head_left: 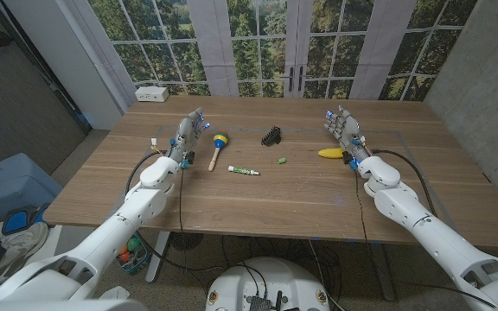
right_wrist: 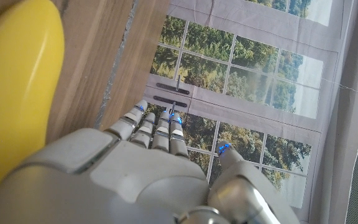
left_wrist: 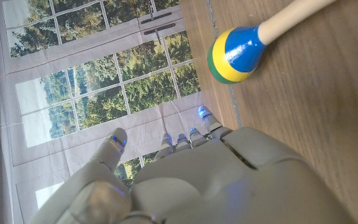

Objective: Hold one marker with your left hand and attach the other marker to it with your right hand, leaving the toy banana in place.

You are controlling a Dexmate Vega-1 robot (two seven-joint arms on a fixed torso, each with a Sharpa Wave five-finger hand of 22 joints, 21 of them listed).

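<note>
Nothing is joined yet. The left hand stands empty, fingers apart, beside a maraca. One marker lies mid-table, untouched; I cannot make out a second. The right hand waits empty, fingers apart, just beside the toy banana.

The head camera sits high and looks down over the whole wooden surface, toward the big windows at the far end. Each wrist camera sits very close behind its own hand, looking along the fingers to those same windows. The left wrist view also catches the maraca, and the right wrist view the toy banana, both seen from the head too.
</note>
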